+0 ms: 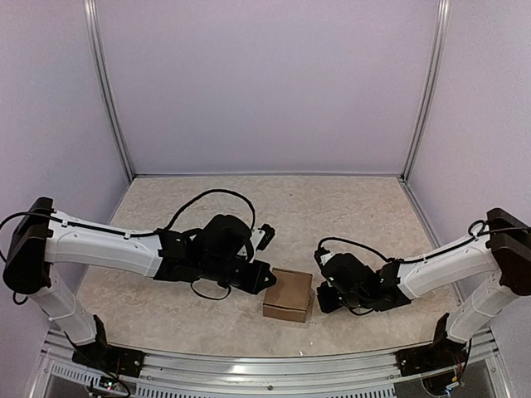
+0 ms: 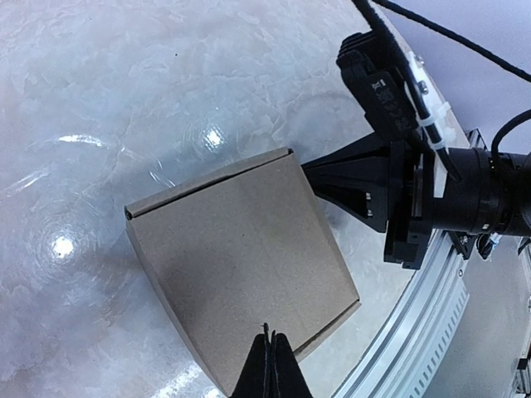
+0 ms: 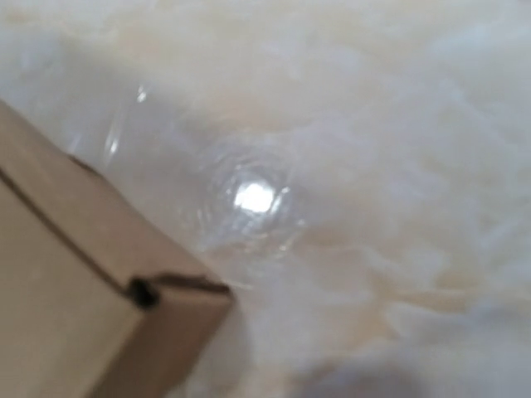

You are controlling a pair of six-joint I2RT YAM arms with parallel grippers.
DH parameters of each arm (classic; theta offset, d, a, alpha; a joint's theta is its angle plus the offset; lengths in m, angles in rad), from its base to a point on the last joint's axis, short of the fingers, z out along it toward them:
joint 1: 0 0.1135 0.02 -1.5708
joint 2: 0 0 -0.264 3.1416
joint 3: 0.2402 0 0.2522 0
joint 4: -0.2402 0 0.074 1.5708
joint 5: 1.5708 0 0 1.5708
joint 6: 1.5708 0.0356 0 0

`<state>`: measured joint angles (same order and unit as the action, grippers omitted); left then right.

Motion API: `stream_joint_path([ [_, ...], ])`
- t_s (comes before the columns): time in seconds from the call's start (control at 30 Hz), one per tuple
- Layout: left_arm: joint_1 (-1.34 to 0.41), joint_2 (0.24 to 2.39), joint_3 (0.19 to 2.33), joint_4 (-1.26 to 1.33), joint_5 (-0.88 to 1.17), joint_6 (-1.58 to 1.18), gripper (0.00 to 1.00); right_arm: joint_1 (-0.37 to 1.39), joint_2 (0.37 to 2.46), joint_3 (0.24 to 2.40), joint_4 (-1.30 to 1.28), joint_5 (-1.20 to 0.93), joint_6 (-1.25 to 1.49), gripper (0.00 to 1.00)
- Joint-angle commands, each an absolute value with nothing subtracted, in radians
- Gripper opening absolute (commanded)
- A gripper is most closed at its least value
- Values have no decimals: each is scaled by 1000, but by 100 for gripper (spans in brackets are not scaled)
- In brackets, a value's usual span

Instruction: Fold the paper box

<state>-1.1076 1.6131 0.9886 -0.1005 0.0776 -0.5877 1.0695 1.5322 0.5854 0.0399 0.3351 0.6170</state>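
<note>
The paper box (image 1: 289,295) is a small squarish brown cardboard box with its flaps down, resting on the table between the two arms. In the left wrist view the paper box (image 2: 241,261) fills the middle, and my left gripper (image 2: 267,338) is shut, its tip over the box's top by the near edge. My left gripper (image 1: 268,279) sits at the box's left upper corner. My right gripper (image 1: 320,295) is just right of the box. Seen from the left wrist, the right gripper (image 2: 314,172) is a shut black wedge pointing at the box's corner. The right wrist view shows only a box corner (image 3: 75,290).
The marbled table top (image 1: 332,215) lies inside pale walls with metal uprights (image 1: 108,91). An aluminium rail (image 1: 274,369) runs along the near edge, close in front of the box. Black cables (image 1: 207,199) loop over both arms.
</note>
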Motion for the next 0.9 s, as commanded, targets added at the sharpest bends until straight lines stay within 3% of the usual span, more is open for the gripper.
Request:
stream_joint_path([
  [0.0,-1100,1620,1021,-130,85,-557,0,1057,1425,584,-101,385,595,2],
  [0.3,-1027,1581,980,-178,28,-605,0,1058,1323,601,-140,282,600,0],
  [0.87,-946,1771,1016,-160,104,-694,0,1060,1512,668,22,118,678,0],
])
